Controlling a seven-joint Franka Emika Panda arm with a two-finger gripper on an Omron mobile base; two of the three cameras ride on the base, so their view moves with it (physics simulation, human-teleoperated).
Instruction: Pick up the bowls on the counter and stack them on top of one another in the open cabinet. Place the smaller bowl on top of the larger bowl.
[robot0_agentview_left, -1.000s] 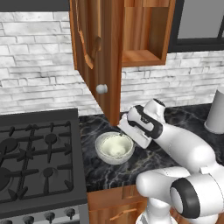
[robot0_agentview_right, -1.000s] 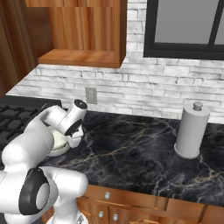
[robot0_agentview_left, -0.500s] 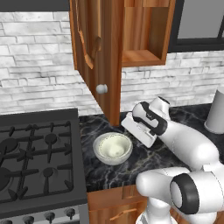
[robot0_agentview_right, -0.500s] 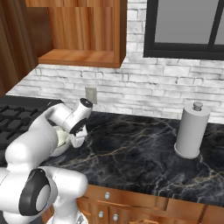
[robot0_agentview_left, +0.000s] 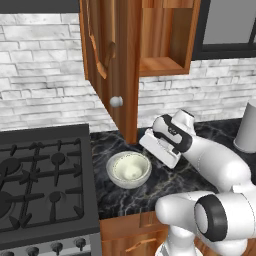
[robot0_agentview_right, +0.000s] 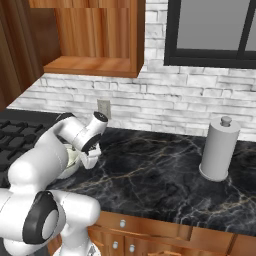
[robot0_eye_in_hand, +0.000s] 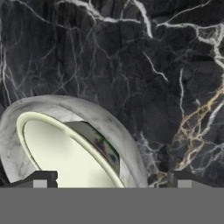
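Two bowls sit nested on the counter (robot0_agentview_left: 125, 200) beside the stove (robot0_agentview_left: 45, 185) in the left base view: the cream bowl (robot0_agentview_left: 131, 169) inside the speckled bowl (robot0_agentview_left: 114, 176), under the cabinet (robot0_agentview_left: 165, 65). Right base view: gripper (robot0_agentview_right: 91, 159) hangs just beside them, above the glossy veined marble. Hand view: fingers (robot0_eye_in_hand: 41, 179) spread wide, empty; best centre them on the smooth rounded rim, then close.

Smaller bowl (robot0_agentview_left: 130, 168) nested in larger bowl (robot0_agentview_left: 114, 175) on counter (robot0_agentview_left: 125, 200), beside stove (robot0_agentview_left: 45, 185); cabinet (robot0_agentview_left: 165, 35) door open.
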